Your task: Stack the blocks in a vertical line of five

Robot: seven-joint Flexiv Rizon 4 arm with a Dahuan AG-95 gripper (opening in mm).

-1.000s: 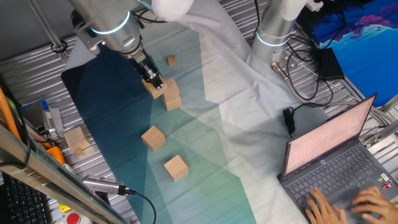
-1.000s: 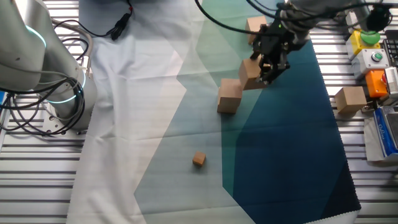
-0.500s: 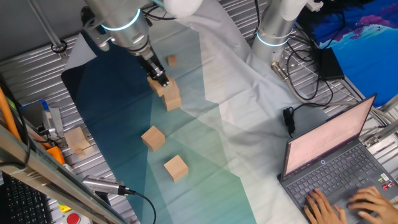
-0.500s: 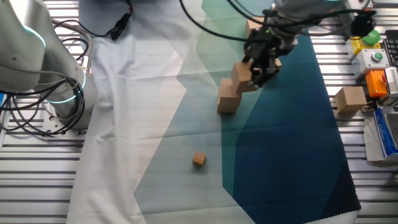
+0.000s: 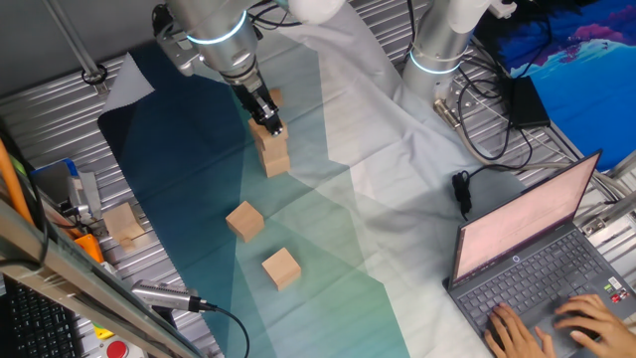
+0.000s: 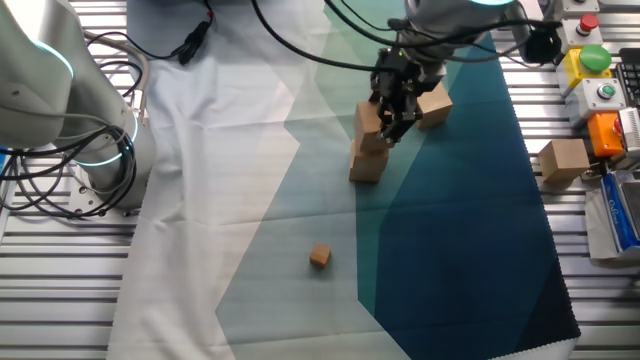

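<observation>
In one fixed view, your black two-finger gripper [image 5: 265, 123] has its jaws clamped on a plain light-tan wooden cube [image 5: 264, 133] directly over a second matching cube [image 5: 274, 159] standing on the teal cloth [image 5: 179, 169]. Two more cubes wait nearer the camera, one at [image 5: 244, 221] and one at [image 5: 281, 268], and a fifth [image 5: 124, 224] sits on the metal table at the left edge (off the cloth).

In the other fixed view, the held cube [image 6: 369, 123] looks about level with the top of the base cube [image 6: 366, 162], possibly offset; I cannot tell whether they touch. Release off-centre or tilted and it could slide off. The much smaller wooden cube [image 6: 319, 257] lies well apart.
</observation>
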